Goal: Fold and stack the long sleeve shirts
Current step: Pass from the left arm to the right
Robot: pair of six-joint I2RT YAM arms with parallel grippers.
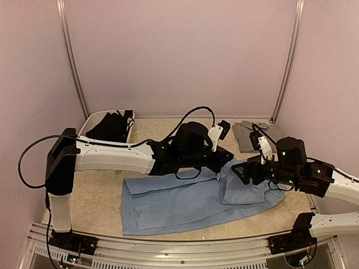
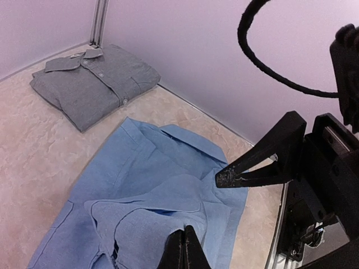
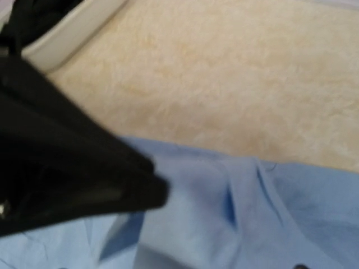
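The light blue shirt (image 1: 174,204) lies spread across the front middle of the table, partly folded, with a flap doubled over at its right end (image 2: 146,174). My left gripper (image 1: 227,154) reaches across to the shirt's far edge. Its jaws are shut, and a pucker of blue cloth is pinched at the tips (image 2: 184,249). My right gripper (image 1: 242,171) hovers open high over the table, beside the lifted cloth, one dark finger (image 2: 241,174) above the collar area; nothing is between its fingers (image 3: 231,228). The grey shirt (image 1: 245,136) lies folded at the back right (image 2: 92,84).
A white tub (image 1: 130,131) stands at the back left with a black shirt (image 1: 109,128) heaped in it; its rim (image 3: 67,39) also shows in the right wrist view. A black cable (image 2: 263,61) loops above the left gripper. Pink walls close in the table on three sides.
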